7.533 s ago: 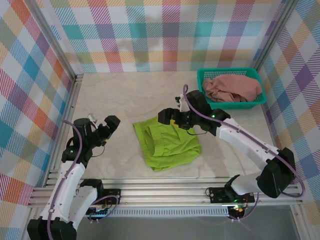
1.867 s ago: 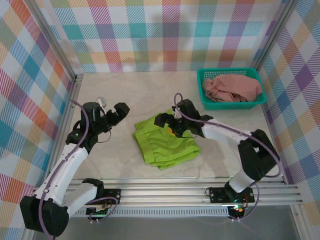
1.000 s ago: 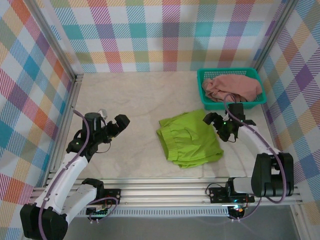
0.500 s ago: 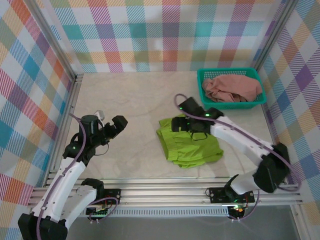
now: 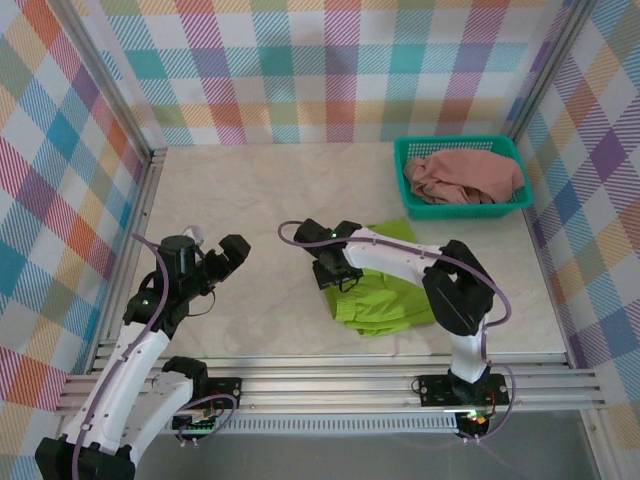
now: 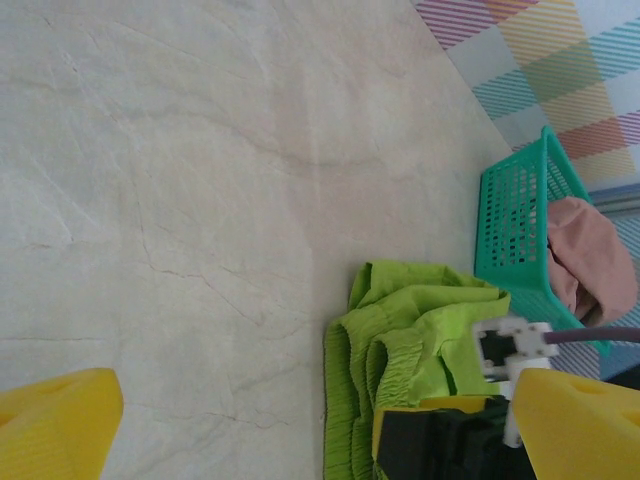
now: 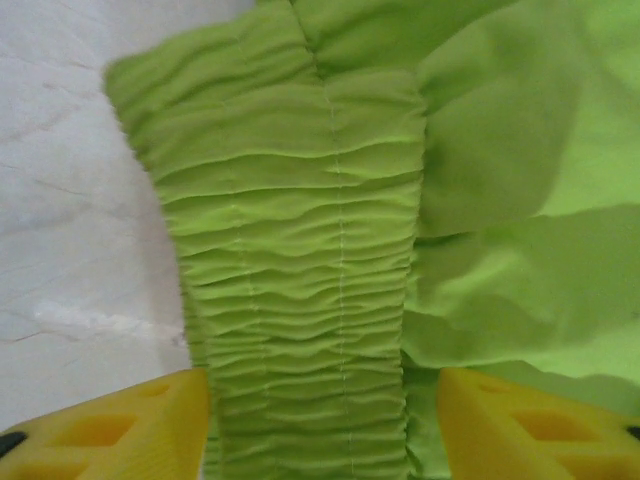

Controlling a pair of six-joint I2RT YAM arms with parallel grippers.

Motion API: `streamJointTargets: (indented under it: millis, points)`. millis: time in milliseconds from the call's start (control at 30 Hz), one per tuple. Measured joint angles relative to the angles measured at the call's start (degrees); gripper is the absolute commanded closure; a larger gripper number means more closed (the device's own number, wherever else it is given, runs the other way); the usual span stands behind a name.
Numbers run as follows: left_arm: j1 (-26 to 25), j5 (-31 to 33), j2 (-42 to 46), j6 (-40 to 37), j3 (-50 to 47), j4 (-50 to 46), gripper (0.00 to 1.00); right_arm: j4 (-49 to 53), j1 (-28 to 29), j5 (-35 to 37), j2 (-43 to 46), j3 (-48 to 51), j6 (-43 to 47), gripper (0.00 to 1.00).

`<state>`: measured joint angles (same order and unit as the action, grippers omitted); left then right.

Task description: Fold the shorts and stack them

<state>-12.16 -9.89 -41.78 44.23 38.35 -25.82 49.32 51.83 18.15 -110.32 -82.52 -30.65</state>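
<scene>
We saw the lime green cloth shorts (image 5: 390, 295) lying loosely folded on the pale marbled table (image 5: 240, 190), right of centre. They were close to the teal plastic mesh basket (image 5: 455, 141) at the far right corner. The dusty salmon pink cloth shorts (image 5: 465, 175) sat heaped inside that basket.

The right arm doubled back toward the left, and its end effector (image 5: 338, 272) was set down at the left edge of the green shorts. From the right wrist camera, we noted its yellow fingers (image 7: 110, 425) spread apart with the gathered elastic waistband (image 7: 300, 250) running between them. The cloth was straddled, not pinched.

The left end effector (image 5: 228, 255) hung over bare table on the left side, well apart from the green shorts. Its own camera showed its yellow fingers (image 6: 50, 425) spread wide and holding nothing. Beyond them lay the green shorts (image 6: 400, 330), the right arm's black wrist at their near edge, and the basket (image 6: 510, 230) with the pink shorts (image 6: 585, 250).
</scene>
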Motion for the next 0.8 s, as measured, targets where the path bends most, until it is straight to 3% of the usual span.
streamJointTargets:
  millis: [100, 500, 800]
  points:
    - [0.0, 0.1, 0.2, 0.1, 0.0, 0.0, 0.0, 0.3, -1.9, -1.1, -1.8, 0.7, -0.1, 0.54]
    - [0.0, 0.1, 0.5, 1.2, -2.3, 0.5, 0.0, 2.6, -18.7, -1.1, 4.0, 10.7, 4.7, 0.54]
    - [0.0, 0.1, 0.3, 1.4, -3.7, 2.1, 0.0, 6.7, -25.2, 4.0, 4.0, 11.6, 13.3, 0.53]
